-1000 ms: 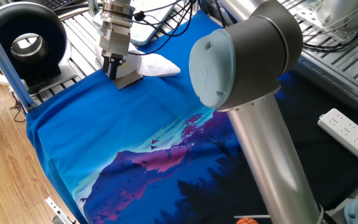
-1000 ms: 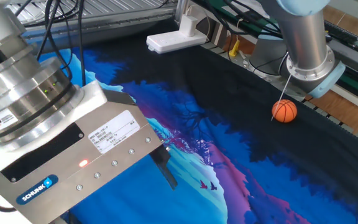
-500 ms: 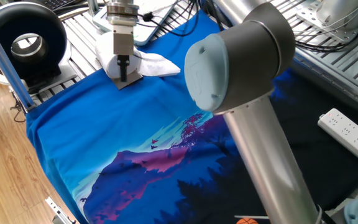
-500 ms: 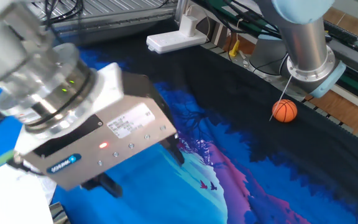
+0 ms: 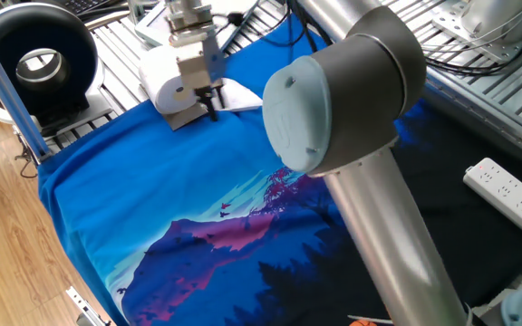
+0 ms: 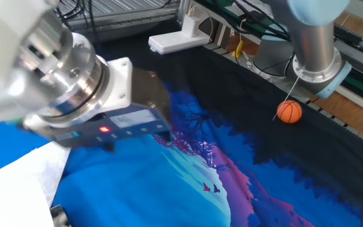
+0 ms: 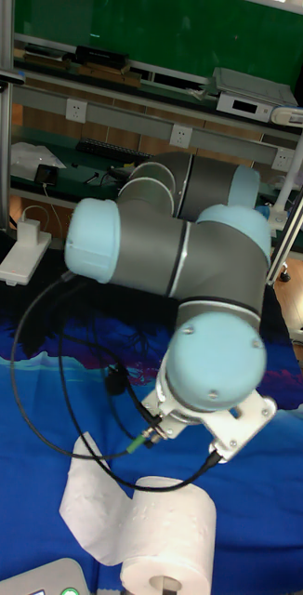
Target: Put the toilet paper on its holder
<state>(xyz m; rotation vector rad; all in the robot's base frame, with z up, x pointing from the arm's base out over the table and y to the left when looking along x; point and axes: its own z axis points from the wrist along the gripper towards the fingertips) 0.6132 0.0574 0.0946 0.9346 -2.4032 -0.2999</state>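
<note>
Toilet paper (image 5: 164,83) sitting at the far corner of the desk (image 5: 152,208), on the blue printed cloth, core seemingly level. Looks seated on the holder (image 5: 178,119), judging by the sliver of silver plate peeking out below the roll's base. In the tall fixed view, something dark showing inside the core, possibly the holder's arm, too small to be sure. Loose sheet end (image 5: 239,93) trailing off to one side across the cloth, lying flat, likely just spilled there rather than placed.

Pincer (image 5: 212,98) just beside the roll, on the sheet-end side, tilted and apart from the paper. Nothing seen between the dark fingers; impossible to tell from these views whether spread or pressed together. Probably positioned so to stay clear of the roll without dragging the sheet.

Orange ball (image 6: 288,111) well apart, near the arm's base, irrelevant here.

Task judged essentially done, barring a poorly seated core.
</note>
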